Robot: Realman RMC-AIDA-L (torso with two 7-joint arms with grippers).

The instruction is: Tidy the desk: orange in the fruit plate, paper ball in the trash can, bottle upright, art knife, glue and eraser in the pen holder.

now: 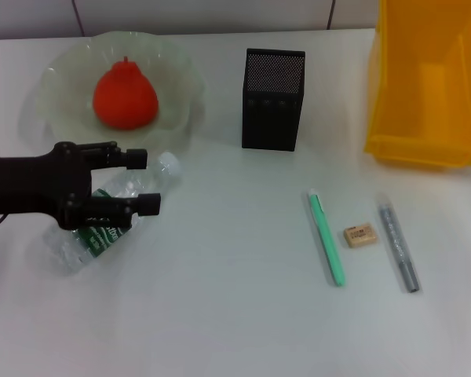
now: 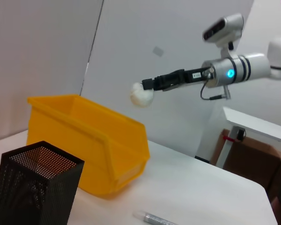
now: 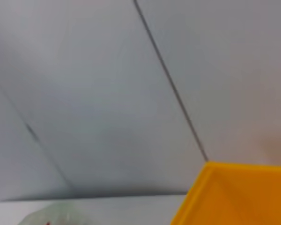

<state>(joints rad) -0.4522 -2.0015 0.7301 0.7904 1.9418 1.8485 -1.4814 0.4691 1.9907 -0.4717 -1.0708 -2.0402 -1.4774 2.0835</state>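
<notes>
Left gripper [image 1: 141, 181] well above the desk on the robot's left, black fingers spread apart, both up above the bottle [image 1: 110, 216]. Bottle lying on its side on the white desk [image 1: 235, 314], white cap toward the fruit plate, green label partly hidden under the gripper. No finger plainly pressing the plastic.

Orange [image 1: 125, 96] sitting inside the fruit plate [image 1: 63, 75] at the far left of the desk, stem nub up. Pen holder [image 1: 273, 99] standing upright near the middle of the far edge, mesh sides dark, well apart from the plate. Trash can [image 1: 424, 94] at the far right — yellow, big, partly cut off by the picture's edge.

Between the pen holder and the near edge, three small things in a row: a green pen-like stick [image 1: 326, 237], the eraser [image 1: 360, 235] just beside it, and a grey stick [image 1: 398, 244] on the eraser's other side. All three lying flat, none touching another.

Right gripper [image 2: 147, 86] seen only from the left wrist camera — held high in the air, fingers pinched on the paper ball [image 2: 142, 95], above and beyond the trash can's far rim. Whether directly over the opening, hard to tell from that angle.

From the right wrist camera, only a wall, a corner of the yellow bin and a strip of desk with the plate's edge.
</notes>
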